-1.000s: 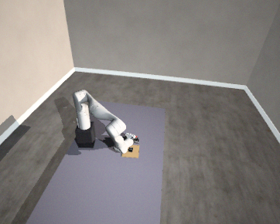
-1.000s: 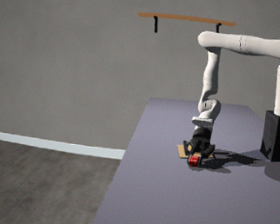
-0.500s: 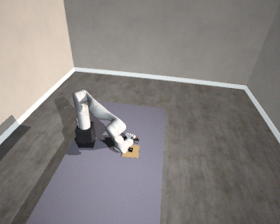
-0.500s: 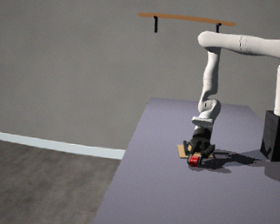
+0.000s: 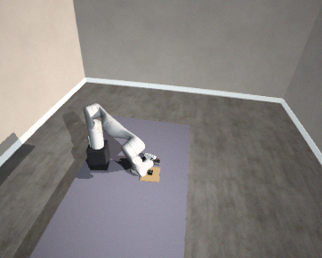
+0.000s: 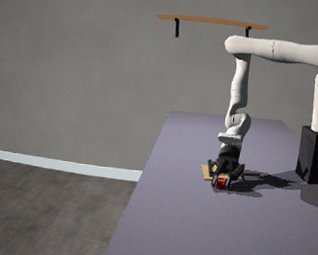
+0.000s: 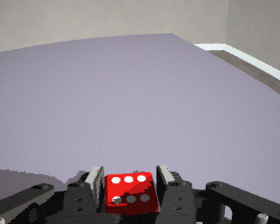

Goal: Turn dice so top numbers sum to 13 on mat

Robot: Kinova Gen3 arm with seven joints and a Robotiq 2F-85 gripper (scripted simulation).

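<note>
Wrist: released pincer [image 5: 157, 160] [image 6: 221, 181] [image 7: 130, 179] around red die [image 6: 221, 184] [image 7: 130, 193], slim gaps both sides, six pips showing; exterior: both just beside tan mat [image 5: 154, 179] [image 6: 205, 172], low over purple counter [image 5: 133, 209] [image 6: 188, 225] [image 7: 130, 100]; sum on top, cannot tell
</note>
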